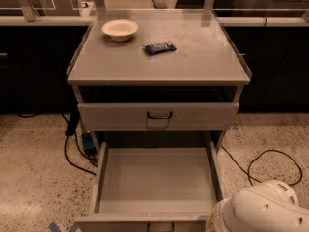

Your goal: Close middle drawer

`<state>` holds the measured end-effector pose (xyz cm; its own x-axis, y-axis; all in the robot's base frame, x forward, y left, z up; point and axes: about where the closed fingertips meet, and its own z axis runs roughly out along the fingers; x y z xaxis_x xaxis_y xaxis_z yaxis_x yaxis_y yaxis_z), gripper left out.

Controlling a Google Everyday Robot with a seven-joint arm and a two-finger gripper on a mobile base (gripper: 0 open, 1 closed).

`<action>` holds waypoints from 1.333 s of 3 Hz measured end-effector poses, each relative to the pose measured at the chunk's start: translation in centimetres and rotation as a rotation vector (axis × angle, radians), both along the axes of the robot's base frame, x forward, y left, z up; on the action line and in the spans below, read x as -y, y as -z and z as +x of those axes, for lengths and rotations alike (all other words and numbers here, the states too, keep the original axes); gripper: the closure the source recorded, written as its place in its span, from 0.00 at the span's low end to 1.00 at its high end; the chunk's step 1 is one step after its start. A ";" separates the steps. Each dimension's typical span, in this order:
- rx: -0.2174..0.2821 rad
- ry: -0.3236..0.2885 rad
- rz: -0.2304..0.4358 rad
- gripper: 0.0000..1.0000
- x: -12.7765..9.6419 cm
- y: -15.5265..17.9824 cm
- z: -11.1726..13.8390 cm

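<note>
The middle drawer (pixel 157 178) is pulled far out of the grey cabinet. It is a wide, shallow, empty grey box. Its low front panel sits at the bottom edge of the view, with a small dark loop handle (pixel 161 226) at centre. My gripper is out of view. Only the white rounded arm housing (pixel 260 209) shows at the lower right, beside the drawer's front right corner.
The drawer above (pixel 159 116) is shut and has a dark handle. On the cabinet top (pixel 193 57) stand a white bowl (pixel 119 29) and a dark blue packet (pixel 160 47). Black cables (pixel 263 161) lie on the speckled floor on both sides. Dark counters stand behind.
</note>
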<state>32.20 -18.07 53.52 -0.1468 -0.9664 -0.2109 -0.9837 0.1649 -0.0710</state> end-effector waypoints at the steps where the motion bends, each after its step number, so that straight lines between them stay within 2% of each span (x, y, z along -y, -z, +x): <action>1: -0.041 0.019 0.017 1.00 0.2 3.4 -0.4; 3: -0.125 0.056 0.045 1.00 0.1 8.3 -2.5; 4: -0.136 0.059 0.041 1.00 -0.2 9.8 -3.1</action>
